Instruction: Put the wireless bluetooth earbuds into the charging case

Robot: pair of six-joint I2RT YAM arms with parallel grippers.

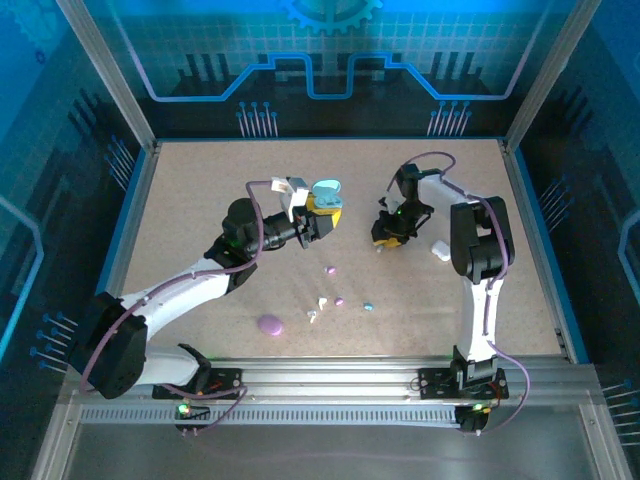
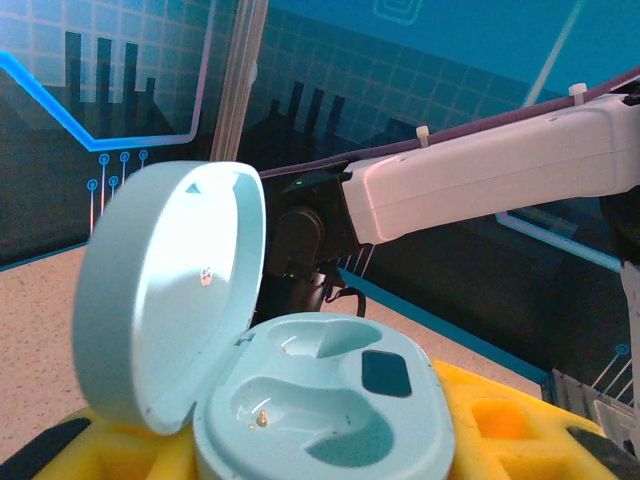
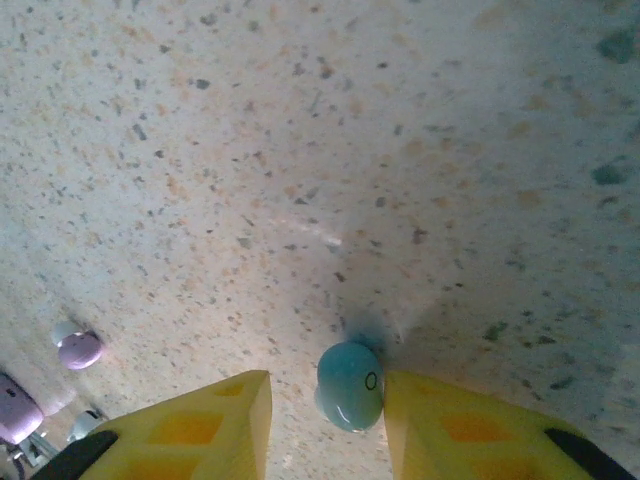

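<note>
My left gripper [image 1: 322,212] is shut on a light blue charging case [image 2: 330,400], held above the table between its yellow fingers [image 2: 500,420]. The lid [image 2: 170,290] stands open and both sockets are empty. My right gripper [image 3: 327,395] is down at the table, its jaws open around a light blue earbud [image 3: 350,385]. The bud touches the right finger [image 3: 450,430]; a gap separates it from the left finger [image 3: 200,420]. From above, the right gripper [image 1: 388,235] sits right of the case lid [image 1: 325,188].
Loose on the table lie two pink earbuds [image 1: 330,269] [image 1: 339,301], a blue one [image 1: 368,305] and two white ones [image 1: 322,301] [image 1: 313,316]. A purple case [image 1: 270,325] rests near the front, and a white case [image 1: 440,250] lies by the right arm.
</note>
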